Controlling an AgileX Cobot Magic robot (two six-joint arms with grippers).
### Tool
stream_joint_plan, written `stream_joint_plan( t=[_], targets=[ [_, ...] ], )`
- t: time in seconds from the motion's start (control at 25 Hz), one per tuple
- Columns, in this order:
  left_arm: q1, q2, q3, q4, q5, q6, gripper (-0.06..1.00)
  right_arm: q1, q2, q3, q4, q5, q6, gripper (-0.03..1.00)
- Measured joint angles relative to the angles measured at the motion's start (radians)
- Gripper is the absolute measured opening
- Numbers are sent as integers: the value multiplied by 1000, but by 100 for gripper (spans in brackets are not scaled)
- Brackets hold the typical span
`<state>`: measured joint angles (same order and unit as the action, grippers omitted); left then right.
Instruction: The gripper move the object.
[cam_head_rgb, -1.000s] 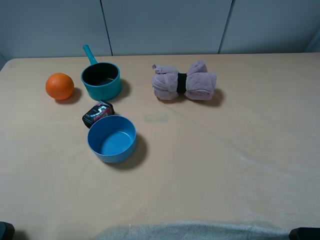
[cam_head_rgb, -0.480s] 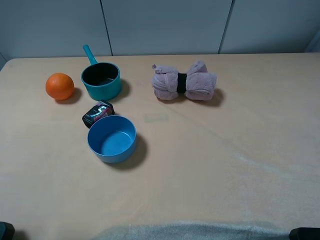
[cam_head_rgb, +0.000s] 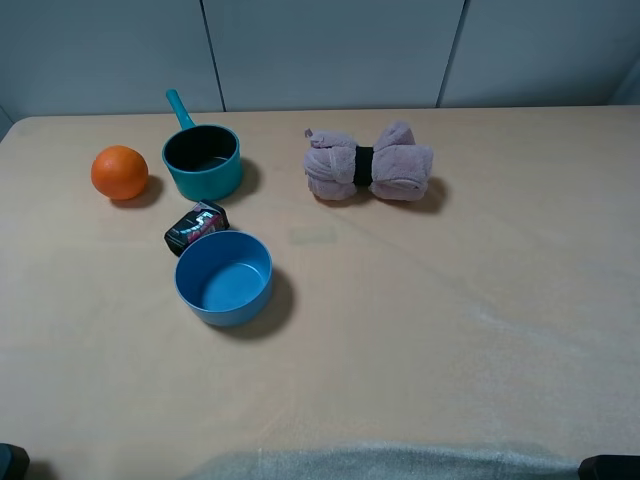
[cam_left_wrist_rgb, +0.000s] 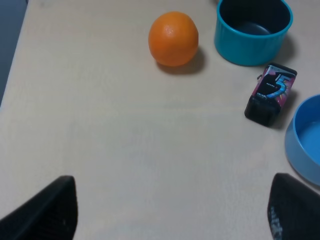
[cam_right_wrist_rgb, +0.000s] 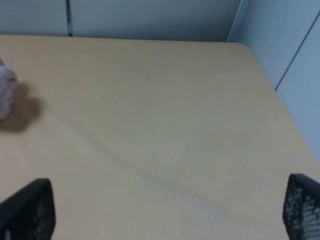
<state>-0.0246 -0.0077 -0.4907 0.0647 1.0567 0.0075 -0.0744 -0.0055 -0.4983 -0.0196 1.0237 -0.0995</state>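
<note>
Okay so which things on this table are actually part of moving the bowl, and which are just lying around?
Part of the job:
round medium-blue plastic bowl
left gripper, open, empty

Just lying about:
orange
teal saucepan with handle
small black packet
rolled pink towel

- A robot test station in a lab-like room: a bare tan table (cam_head_rgb: 480, 330) stands against plain grey wall panels (cam_head_rgb: 330, 50) divided by vertical seams.
- Unrelated household props sit on the tabletop like test items: an orange (cam_head_rgb: 119, 172), a teal saucepan (cam_head_rgb: 202, 160), a blue bowl (cam_head_rgb: 224, 277), a small black packet (cam_head_rgb: 195, 227) and a rolled pink towel (cam_head_rgb: 369, 165).
- Wrist cameras look out between black gripper fingers (cam_left_wrist_rgb: 47, 210), with the table edge and grey panelling beyond.
</note>
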Motion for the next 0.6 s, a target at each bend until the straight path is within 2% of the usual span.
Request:
stream_joint_plan(
  t=[0.6],
  targets=[
    [0, 0, 0, 0, 0, 0, 83, 0, 0, 0, 0, 0, 0, 69]
  ],
)
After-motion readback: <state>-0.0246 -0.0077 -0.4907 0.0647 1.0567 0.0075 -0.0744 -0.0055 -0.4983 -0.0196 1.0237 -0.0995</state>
